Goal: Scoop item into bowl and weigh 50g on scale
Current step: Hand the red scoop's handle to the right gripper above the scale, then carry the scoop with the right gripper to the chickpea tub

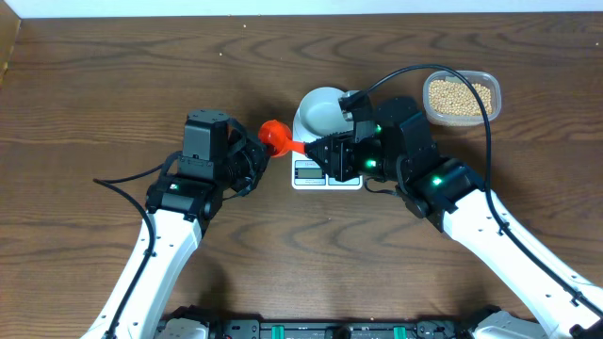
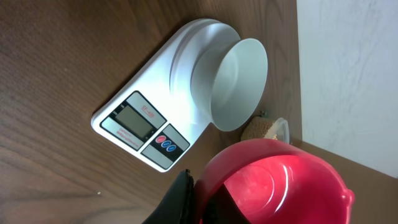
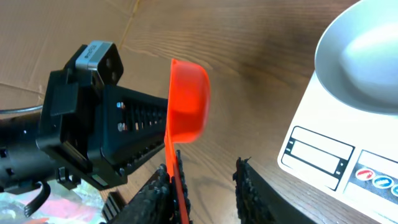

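The pale bowl point(image 1: 320, 108) stands empty on the white scale point(image 1: 325, 175). The tan beans point(image 1: 460, 94) fill a clear tub at the back right. A red-orange scoop point(image 1: 274, 137) is held in the air left of the scale. My left gripper point(image 1: 256, 151) is shut on the wall of the scoop's cup point(image 2: 280, 186), one finger outside it point(image 2: 202, 186). My right gripper point(image 3: 205, 171) is open around the scoop's handle point(image 3: 176, 180), which lies against one finger. The bowl point(image 2: 239, 84) and the scale point(image 2: 143, 118) also show in the left wrist view.
The clear tub point(image 1: 494, 94) stands right of the scale, near the table's back edge. The right arm point(image 1: 415, 160) reaches over the scale's front right. A black cable point(image 1: 480, 104) arcs over the tub. Bare wooden table point(image 1: 113, 94) lies at the left.
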{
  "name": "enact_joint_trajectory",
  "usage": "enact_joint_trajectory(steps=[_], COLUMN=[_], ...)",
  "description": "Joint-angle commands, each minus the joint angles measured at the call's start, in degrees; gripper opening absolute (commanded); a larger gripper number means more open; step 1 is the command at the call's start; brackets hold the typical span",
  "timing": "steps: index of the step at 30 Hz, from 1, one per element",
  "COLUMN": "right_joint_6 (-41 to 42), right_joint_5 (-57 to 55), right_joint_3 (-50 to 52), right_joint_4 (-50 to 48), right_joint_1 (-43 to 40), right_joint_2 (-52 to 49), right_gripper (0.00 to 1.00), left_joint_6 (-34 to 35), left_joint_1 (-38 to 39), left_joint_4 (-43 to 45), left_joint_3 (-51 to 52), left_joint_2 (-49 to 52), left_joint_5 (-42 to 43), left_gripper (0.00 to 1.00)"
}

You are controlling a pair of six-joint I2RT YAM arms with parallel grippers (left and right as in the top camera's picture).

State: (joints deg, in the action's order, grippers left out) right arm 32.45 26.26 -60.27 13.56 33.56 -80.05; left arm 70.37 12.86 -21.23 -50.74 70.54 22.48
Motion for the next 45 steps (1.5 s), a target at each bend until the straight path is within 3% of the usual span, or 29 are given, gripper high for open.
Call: enact_joint_trajectory(steps=[1,4,11,13,19,23,24,27,37,45], right_joint_6=[0.76,0.76,0.76,0.76,0.72,0.66,0.13,-0.63,-5.16,-10.78], right_joint_5=[0.02,0.00,0.02,0.07,0.17,-0.44,-0.42,-0.20,0.35,1.51], right_joint_3=[-0.79,-0.79,-0.79,-0.79,-0.79,-0.79,-0.79,-0.79,-0.79,-0.81], right_joint_4=[-0.98,-0.98,-0.98,-0.98,-0.96,-0.94,-0.85,0.26,5.62,15.80], right_joint_1=[0.31,0.31,0.31,0.31,0.28,-0.61,-1.46,-3.87,-12.79,-22.91], right_joint_2=[0.15,0.15,0.15,0.15,0.15,0.17,0.20,0.63,5.55,13.29], right_gripper=[0.29,0.18,0.09,0.01,0.01,0.01,0.01,0.01,0.01,0.01], left_joint_6=[0.26,0.26,0.26,0.28,0.24,0.20,-0.44,-1.81,-13.46,-31.34], left_joint_1=[0.24,0.24,0.24,0.24,0.24,0.24,0.24,0.24,0.33,7.28], left_joint_4=[0.07,0.07,0.09,0.09,0.07,0.02,-0.46,-1.55,-2.12,-4.02], left_joint_3=[-0.85,-0.85,-0.85,-0.85,-0.85,-0.85,-0.85,-0.83,-0.81,-0.81], left_joint_2=[0.20,0.20,0.20,0.20,0.20,0.20,0.20,0.20,0.20,0.20], left_joint_5=[-0.24,-0.24,-0.24,-0.24,-0.26,-0.48,-1.27,-2.40,-2.34,-2.19], left_gripper=[0.07,0.07,0.07,0.07,0.08,0.26,0.36,0.48,0.52,0.52])
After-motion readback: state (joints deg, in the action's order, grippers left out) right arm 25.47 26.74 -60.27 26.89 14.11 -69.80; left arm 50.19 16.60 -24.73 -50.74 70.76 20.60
